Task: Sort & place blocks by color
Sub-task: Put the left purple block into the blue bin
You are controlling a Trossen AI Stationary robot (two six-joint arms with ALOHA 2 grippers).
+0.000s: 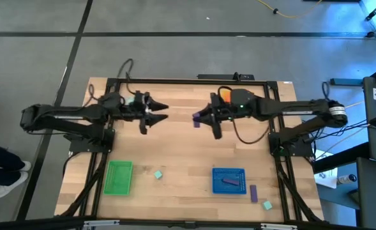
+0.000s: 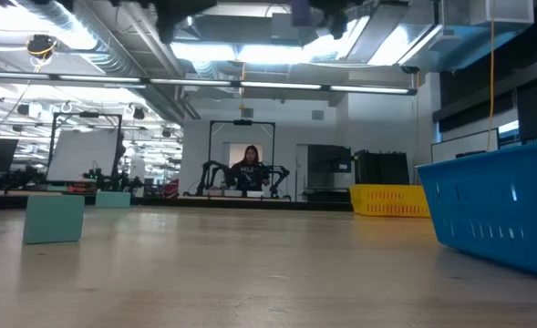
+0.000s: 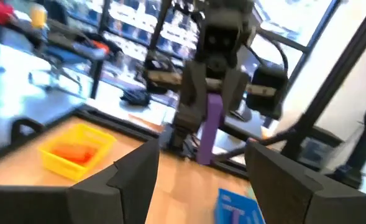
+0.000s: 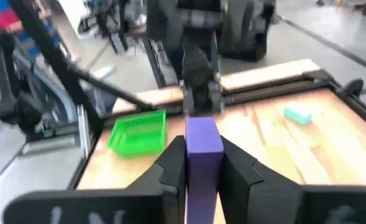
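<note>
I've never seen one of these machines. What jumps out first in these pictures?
Two dark arms meet nose to nose above the middle of the wooden table. The right gripper is clamped on a purple block, held up in the air facing the open left gripper. Near the table's front edge lie a green tray and a blue tray, with a mint block between.

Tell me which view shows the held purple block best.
The right wrist view: the purple block fills the centre, clamped in the right tool. The left wrist view shows it farther off, the high view only a speck, the low view barely its end.
</note>
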